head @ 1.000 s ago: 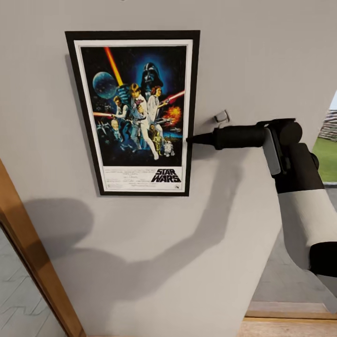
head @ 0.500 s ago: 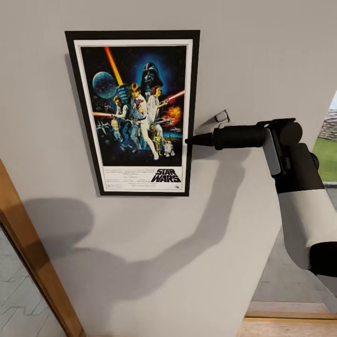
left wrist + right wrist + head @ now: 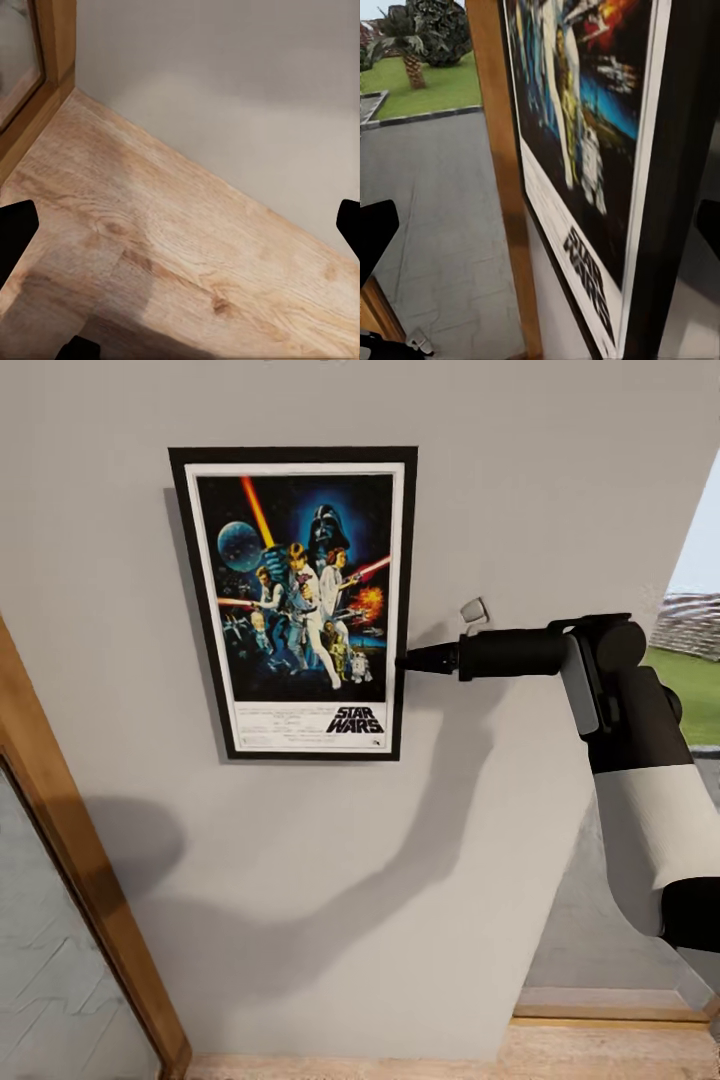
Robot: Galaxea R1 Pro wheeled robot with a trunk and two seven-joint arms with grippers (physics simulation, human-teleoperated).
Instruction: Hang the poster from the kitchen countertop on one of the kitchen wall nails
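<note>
The Star Wars poster (image 3: 300,600) hangs upright and flat against the light grey wall (image 3: 520,490), black frame and white border showing. My right gripper (image 3: 402,660) reaches in from the right, its tip at the poster's right frame edge, a little below mid-height. In the right wrist view the poster (image 3: 585,172) is seen close and side-on, and the right gripper (image 3: 540,240) is open, its fingers (image 3: 375,232) far apart either side of the frame edge. My left gripper (image 3: 180,232) is open over the wooden floor (image 3: 165,247). A small pale fitting, perhaps a nail or hook, shows on the wall just right of the poster. The countertop is out of view.
A wood door frame (image 3: 80,880) with glass runs down the left of the wall. A small pale fitting (image 3: 472,610) sticks out of the wall just above my right arm. The wall ends at right onto an opening with paving and grass (image 3: 695,690).
The whole picture has shifted, so the camera has moved; the poster now looks a little smaller and further right. My right gripper stays at the poster's right edge.
</note>
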